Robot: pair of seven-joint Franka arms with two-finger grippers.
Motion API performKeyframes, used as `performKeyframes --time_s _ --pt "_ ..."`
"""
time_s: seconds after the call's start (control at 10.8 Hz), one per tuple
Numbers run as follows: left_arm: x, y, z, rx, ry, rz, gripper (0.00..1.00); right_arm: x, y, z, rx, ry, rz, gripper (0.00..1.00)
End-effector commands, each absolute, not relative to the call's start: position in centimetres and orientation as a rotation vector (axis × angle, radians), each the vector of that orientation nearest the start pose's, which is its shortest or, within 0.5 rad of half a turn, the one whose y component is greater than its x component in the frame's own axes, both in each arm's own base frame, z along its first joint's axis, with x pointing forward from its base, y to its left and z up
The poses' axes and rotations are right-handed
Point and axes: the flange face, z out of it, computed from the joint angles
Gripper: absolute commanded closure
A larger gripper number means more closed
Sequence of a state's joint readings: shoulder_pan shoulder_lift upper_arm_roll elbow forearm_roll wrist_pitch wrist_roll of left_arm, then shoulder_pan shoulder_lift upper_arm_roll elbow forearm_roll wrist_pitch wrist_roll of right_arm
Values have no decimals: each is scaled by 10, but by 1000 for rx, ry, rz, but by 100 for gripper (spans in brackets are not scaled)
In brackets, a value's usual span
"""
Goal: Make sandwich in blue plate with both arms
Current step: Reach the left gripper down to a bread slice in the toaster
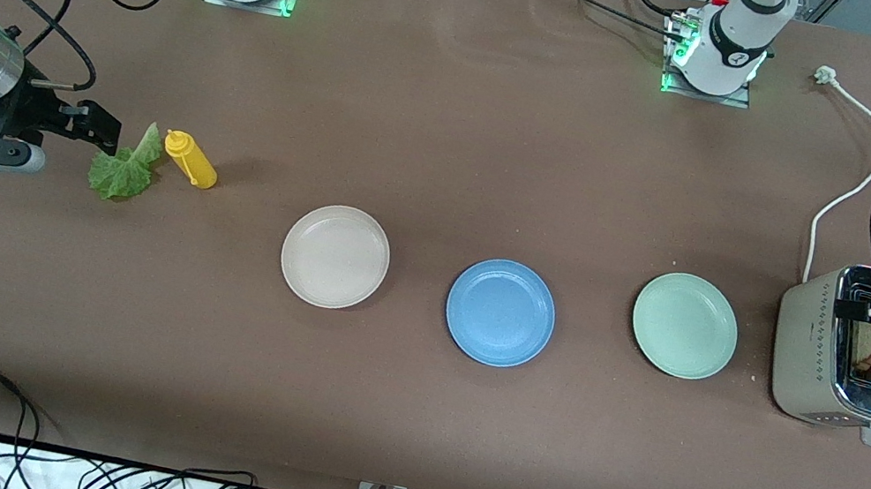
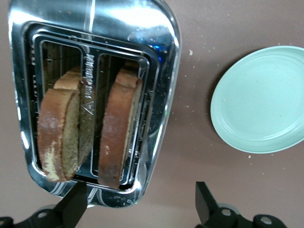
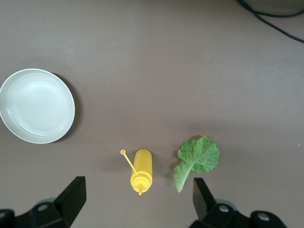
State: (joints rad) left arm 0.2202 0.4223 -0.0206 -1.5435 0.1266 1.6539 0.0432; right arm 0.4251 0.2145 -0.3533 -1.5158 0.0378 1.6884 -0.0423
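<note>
left gripper point(image 2: 137, 209) released over toaster point(image 2: 95, 99) | right gripper point(image 3: 135, 204) released by lettuce point(image 3: 197, 159) | lift bread point(image 2: 118, 128) straight up

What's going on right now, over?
Both grippers open: left gripper over toaster, right gripper above lettuce leaf. Blue plate bare. Bread in toaster.
</note>
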Motion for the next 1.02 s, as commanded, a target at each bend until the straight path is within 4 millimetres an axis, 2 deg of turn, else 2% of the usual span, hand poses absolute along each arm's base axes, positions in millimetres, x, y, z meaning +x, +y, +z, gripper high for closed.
performKeyframes --time_s 0.0,0.09,0.19,0.28,0.37,0.65,0.74,0.93 --pt "632 158 382 -3015 -137 487 0 614 71 545 -3156 -171 47 0" --pt "633 159 379 -3017 -133 485 0 614 71 545 -3156 -171 47 0" --pt "632 164 378 -3019 -143 488 11 614 71 545 -3156 -171 47 0" --pt "632 164 378 -3018 -142 489 27 614 71 545 -3156 -171 47 0" --pt "632 164 378 -3018 -142 489 49 614 71 545 -3156 -171 47 0" --pt "632 163 382 -3015 -137 482 97 614 71 545 -3156 -171 47 0" --pt "633 163 387 -3014 -138 468 100 614 71 545 -3156 -171 47 0" --pt "635 165 397 -3018 -117 449 100 615 72 544 -3156 -171 47 0"
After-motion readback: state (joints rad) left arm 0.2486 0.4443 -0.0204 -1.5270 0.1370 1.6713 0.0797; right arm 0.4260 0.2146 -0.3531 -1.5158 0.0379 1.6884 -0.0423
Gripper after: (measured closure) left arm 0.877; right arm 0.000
